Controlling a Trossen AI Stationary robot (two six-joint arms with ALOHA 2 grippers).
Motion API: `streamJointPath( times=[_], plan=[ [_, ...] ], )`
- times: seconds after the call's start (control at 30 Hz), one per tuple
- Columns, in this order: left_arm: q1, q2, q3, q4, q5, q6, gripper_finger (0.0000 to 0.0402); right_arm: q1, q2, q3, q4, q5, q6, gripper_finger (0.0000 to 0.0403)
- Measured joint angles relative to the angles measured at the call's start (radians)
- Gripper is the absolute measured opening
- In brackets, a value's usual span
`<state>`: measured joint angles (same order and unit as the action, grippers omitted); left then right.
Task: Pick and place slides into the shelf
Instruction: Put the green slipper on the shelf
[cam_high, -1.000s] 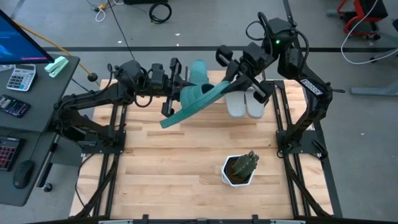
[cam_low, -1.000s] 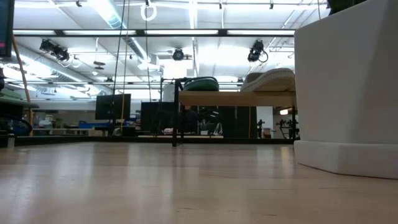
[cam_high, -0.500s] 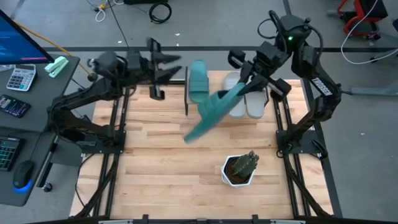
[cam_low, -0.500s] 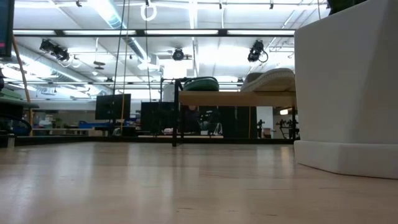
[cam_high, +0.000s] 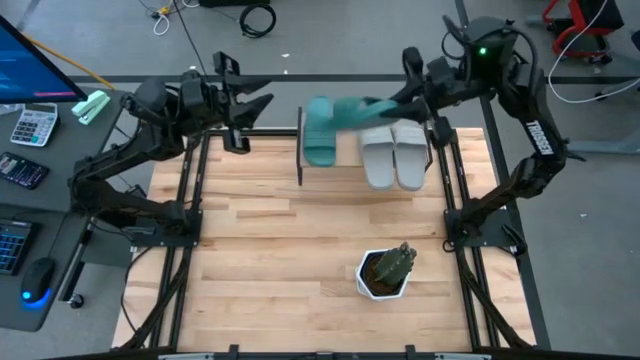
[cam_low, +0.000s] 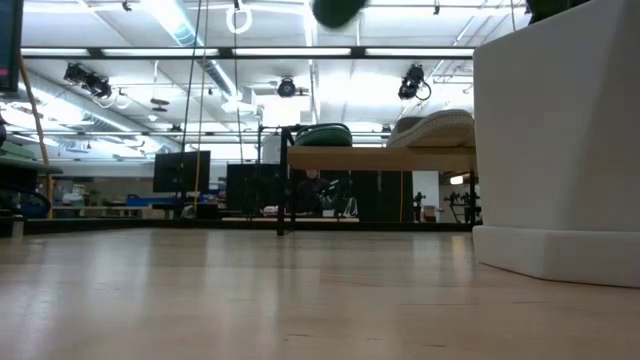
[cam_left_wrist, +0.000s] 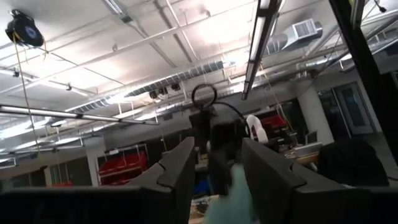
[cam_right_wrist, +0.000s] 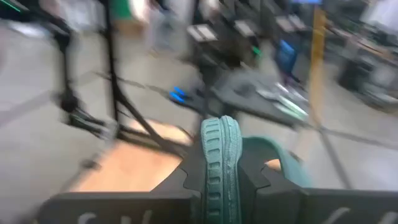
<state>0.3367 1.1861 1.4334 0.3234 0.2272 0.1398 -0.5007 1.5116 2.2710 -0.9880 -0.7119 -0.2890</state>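
Observation:
My right gripper (cam_high: 413, 95) hangs over the far side of the table, shut on one teal slide (cam_high: 365, 108). That slide reaches toward the table's left, above the shelf (cam_high: 300, 148). The other teal slide (cam_high: 320, 135) and the grey pair (cam_high: 393, 155) lie sole-down on the shelf's plank. In the low view the shelf top (cam_low: 380, 158) carries them, and the held slide (cam_low: 340, 10) shows at the top edge. My left gripper (cam_high: 250, 105) is open at the far left, clear of everything, and points upward (cam_left_wrist: 214, 149). My right gripper pinches the teal slide between its two fingers (cam_right_wrist: 186, 177), which lie on its two flat sides with the ridged edge of the sole (cam_right_wrist: 221, 155) standing up between them. It holds one end (cam_high: 398, 100). The slide is lifted clear, roughly level, above the shelf.
A white pot with a green plant (cam_high: 385, 272) stands near the table's right near part and fills the right of the low view (cam_low: 560, 140). Bare wooden slats (cam_high: 270, 250) lie between shelf and near edge. A desk with calculator and keyboards (cam_high: 30, 150) is left of the table.
My left gripper has drawn away from the teal slide toward the far left and tipped upward. My right gripper has moved slightly down and toward the far right edge. The slide, slanting down over the table a second ago, has swung up roughly level above the shelf.

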Motion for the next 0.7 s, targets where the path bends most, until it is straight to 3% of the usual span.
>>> streamJointPath(
  times=[0.33,0.7],
  plan=[
    [0.0,0.004,0.0,-0.053,0.0,-0.024,0.0122,0.015,0.028,-0.001,-0.134,0.332,-0.148,0.0041],
    [0.0,0.004,0.0,-0.123,0.001,-0.082,0.0124,0.012,0.142,-0.003,-0.139,0.456,-0.183,0.0041]
  ],
)
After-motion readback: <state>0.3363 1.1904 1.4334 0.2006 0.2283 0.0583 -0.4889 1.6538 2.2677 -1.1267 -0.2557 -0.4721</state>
